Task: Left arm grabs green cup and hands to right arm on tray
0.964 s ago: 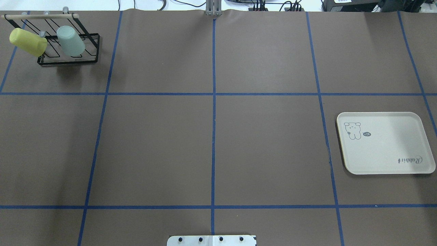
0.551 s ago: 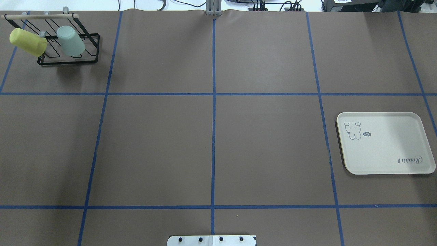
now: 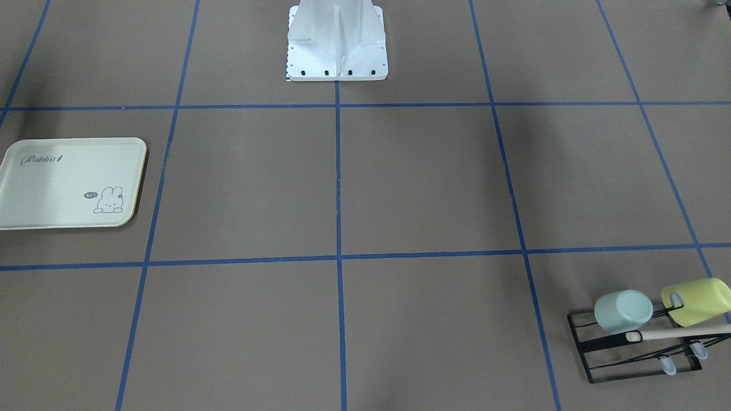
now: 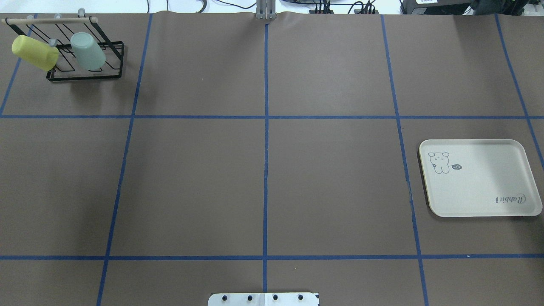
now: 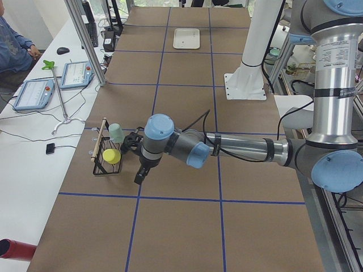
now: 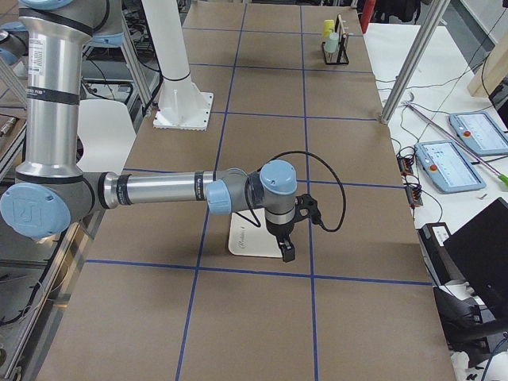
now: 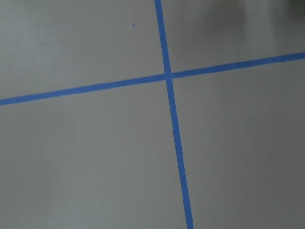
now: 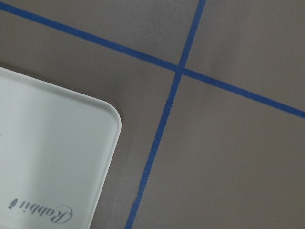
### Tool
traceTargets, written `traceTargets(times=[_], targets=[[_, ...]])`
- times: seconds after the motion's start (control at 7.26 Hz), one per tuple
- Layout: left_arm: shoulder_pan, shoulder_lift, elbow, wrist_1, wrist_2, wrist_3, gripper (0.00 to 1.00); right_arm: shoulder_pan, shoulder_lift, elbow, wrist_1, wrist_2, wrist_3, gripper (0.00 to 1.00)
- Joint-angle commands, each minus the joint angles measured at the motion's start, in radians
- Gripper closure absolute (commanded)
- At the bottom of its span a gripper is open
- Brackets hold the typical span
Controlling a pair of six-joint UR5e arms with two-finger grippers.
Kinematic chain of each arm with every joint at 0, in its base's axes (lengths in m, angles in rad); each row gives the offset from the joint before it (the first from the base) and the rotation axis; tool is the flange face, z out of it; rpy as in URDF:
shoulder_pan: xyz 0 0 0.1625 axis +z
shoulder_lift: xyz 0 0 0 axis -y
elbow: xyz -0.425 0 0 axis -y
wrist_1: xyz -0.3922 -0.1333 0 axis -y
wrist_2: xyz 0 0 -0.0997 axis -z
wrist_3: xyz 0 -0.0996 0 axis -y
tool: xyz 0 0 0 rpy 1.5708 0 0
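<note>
The pale mint green cup (image 4: 88, 51) hangs tilted on a black wire rack (image 4: 85, 77) at the far left corner; it also shows in the front view (image 3: 622, 311) and the left side view (image 5: 116, 133). The left arm (image 5: 238, 147) reaches out level, and its gripper (image 5: 139, 178) points down above the table close beside the rack. It is open. The cream tray (image 4: 480, 178) lies flat on the right. The right gripper (image 6: 286, 252) hangs over the tray's edge (image 6: 242, 244); it is open. The right wrist view shows the tray corner (image 8: 47, 157).
A yellow-green cup (image 4: 35, 52) hangs on the same rack, left of the green one. The rack has a wooden bar (image 4: 51, 20) on top. The robot's white base (image 3: 337, 40) stands at the table's near middle. Blue tape lines cross the brown table (image 4: 331, 182).
</note>
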Motion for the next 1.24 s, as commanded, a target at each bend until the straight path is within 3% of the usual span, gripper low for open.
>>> traceTargets(times=[0.0, 0.28, 0.55, 0.83, 1.1], targets=[[0.011, -0.158, 0.096, -0.004, 0.005, -0.001, 0.0, -0.039, 0.088, 0.006, 0.093, 0.001, 0.113, 0.0], [0.048, -0.293, 0.202, -0.002, 0.005, -0.068, 0.0, -0.057, 0.16, 0.006, 0.092, 0.033, 0.19, 0.0], [0.18, -0.321, 0.201, -0.057, 0.017, -0.184, 0.0, -0.08, 0.168, 0.009, 0.095, 0.036, 0.212, 0.0], [0.237, -0.387, 0.204, -0.062, 0.015, -0.399, 0.0, -0.083, 0.167, 0.009, 0.096, 0.039, 0.212, 0.0], [0.294, -0.42, 0.221, -0.055, 0.05, -0.489, 0.0, -0.084, 0.167, 0.011, 0.096, 0.039, 0.212, 0.0]])
